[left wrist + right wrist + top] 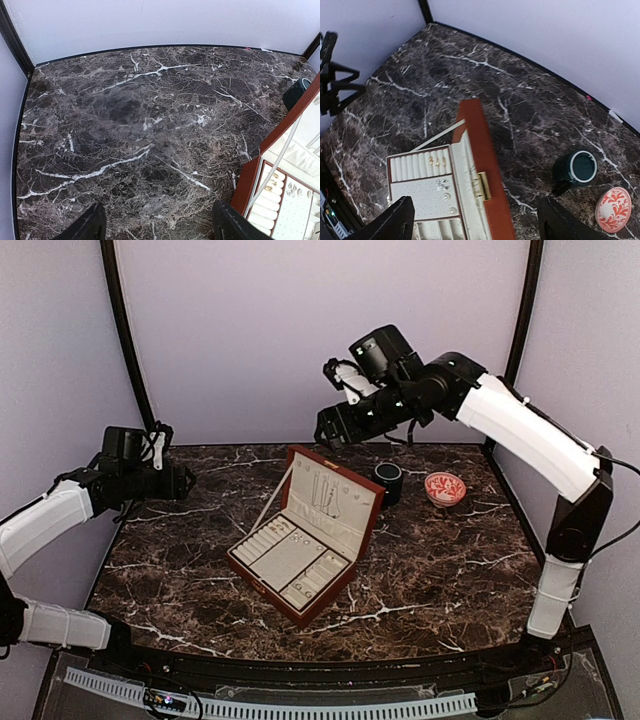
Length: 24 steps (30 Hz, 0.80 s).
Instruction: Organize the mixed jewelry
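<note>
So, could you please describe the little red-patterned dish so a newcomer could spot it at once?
Find the open red-brown wooden box in the middle of the dark marble table. Behind its raised lid, to the right, stands a dark green mug, and the dish sits just right of that. It alone is low, round and bears a red-and-white leafy pattern.

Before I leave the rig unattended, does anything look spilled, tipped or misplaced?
Nothing stands out. The wooden box sits open, jewelry in its lined slots; the mug and patterned dish stand upright beside it. I see no loose pieces on the table.
</note>
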{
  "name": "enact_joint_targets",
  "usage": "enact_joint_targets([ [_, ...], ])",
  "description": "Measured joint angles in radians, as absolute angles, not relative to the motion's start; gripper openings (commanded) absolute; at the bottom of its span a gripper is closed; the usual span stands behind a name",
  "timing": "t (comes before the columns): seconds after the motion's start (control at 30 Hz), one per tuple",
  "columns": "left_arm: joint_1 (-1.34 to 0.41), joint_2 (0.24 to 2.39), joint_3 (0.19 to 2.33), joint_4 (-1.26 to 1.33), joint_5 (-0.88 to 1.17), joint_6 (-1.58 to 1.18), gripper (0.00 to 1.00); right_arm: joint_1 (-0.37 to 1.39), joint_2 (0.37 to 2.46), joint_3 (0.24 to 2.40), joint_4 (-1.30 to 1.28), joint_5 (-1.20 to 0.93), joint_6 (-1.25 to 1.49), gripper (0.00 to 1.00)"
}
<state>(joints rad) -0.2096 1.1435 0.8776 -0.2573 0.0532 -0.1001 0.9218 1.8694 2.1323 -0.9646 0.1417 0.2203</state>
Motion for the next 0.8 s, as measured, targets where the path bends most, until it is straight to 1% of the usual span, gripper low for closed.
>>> enact_joint_targets([
  [0.1, -0.210, 1.128, 0.867, -0.250, 0.041, -0.100, 0.75, 0.842, 1.820, 2.065, -0.905, 0.170, 0.261, 0.91],
  [0.2, -0.210, 1.097, 0.848, -0.236, 0.029, -0.101, 0.75, 0.745, 1.784, 1.951, -0.847, 0.197, 0.311, 0.91],
  [0.43, -0.210, 1.034, 0.819, -0.204, 0.002, -0.101, 0.75, 0.585, 1.769, 1.692, -0.766, 0.218, 0.404, 0.89],
  [0.6, -0.210, 1.034, 0.818, -0.195, -0.002, -0.101, 0.75, 0.582, 1.761, 1.586, -0.727, 0.151, 0.401, 0.87],
  [0.8, -0.210, 1.045, 0.818, -0.193, -0.002, -0.101, 0.74, 0.683, 1.757, 1.549, -0.702, 0.036, 0.323, 0.87],
])
